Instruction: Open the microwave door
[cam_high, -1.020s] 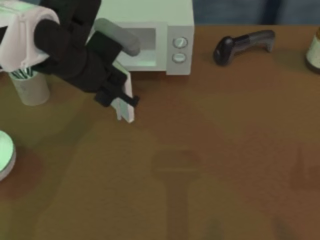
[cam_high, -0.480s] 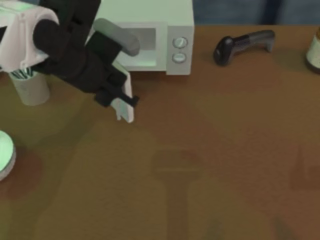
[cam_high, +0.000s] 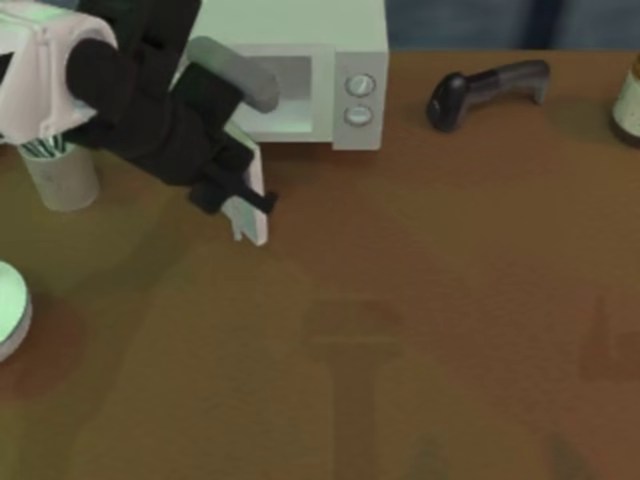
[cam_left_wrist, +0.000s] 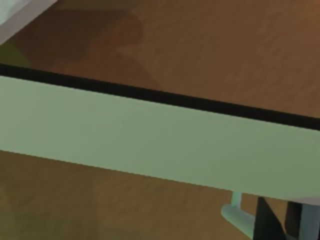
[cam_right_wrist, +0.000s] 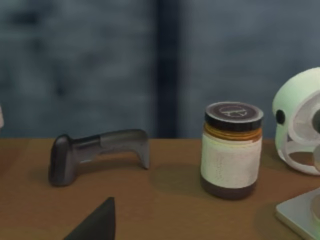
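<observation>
From above, the microwave (cam_high: 300, 70) stands at the far edge of the worktop (cam_high: 420, 330), left of centre, its two round knobs on the narrow panel at its right end. The microwave door (cam_high: 252, 205) is swung out toward the near side, roughly at a right angle to the oven's front, so the cavity shows pale and open. The left end effector (cam_high: 240, 200) sits at the door's free edge, with the black arm reaching in from the upper left corner; whether its fingers are apart or clamped on the door cannot be told here. A pale cup (cam_high: 60, 170) stands to the left of the arm, and a white-green round dish (cam_high: 10, 305) lies at the left edge. A dark handheld scanner (cam_high: 485, 90) lies to the right of the microwave, and a jar (cam_high: 628, 100) stands at the far right edge.

In the left wrist view, the door's pale green edge (cam_left_wrist: 150, 145) crosses the picture as a wide band with a black strip along it, very close to the camera.

In the right wrist view, the scanner (cam_right_wrist: 97, 152) and the jar (cam_right_wrist: 231, 150), with its dark lid, stand apart on the worktop, and a white rounded object (cam_right_wrist: 300, 120) is just beside the jar. The right end effector's own state cannot be told.
</observation>
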